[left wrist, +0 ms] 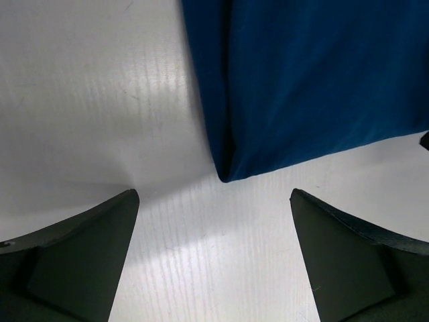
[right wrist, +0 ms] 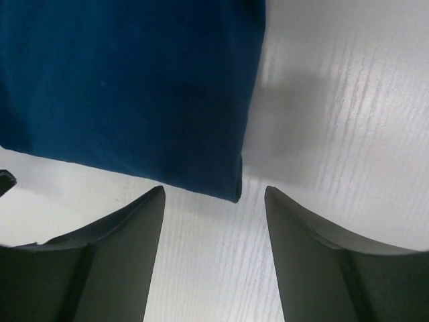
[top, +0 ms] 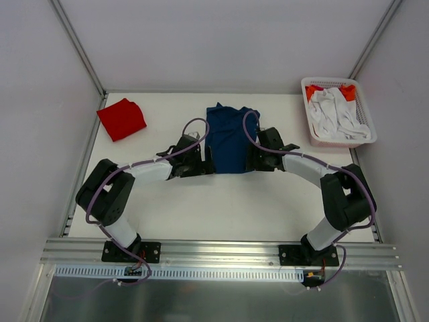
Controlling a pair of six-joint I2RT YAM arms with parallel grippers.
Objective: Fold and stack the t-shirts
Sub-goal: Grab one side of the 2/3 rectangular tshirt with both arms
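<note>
Navy blue folded cloth t-shirt [top: 230,137] lies on white tabletop [top: 221,201]. Left fingers [left wrist: 80,261] at its seven o'clock, right fingers [right wrist: 315,255] at five, both spread.

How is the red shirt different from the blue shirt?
The red t-shirt is a small folded bundle; the blue t-shirt is a longer strip, rumpled at its far end. The red one lies at the table's far left; the blue one lies in the middle, between the open left gripper and right gripper. Both rest on the table, ungripped.
</note>
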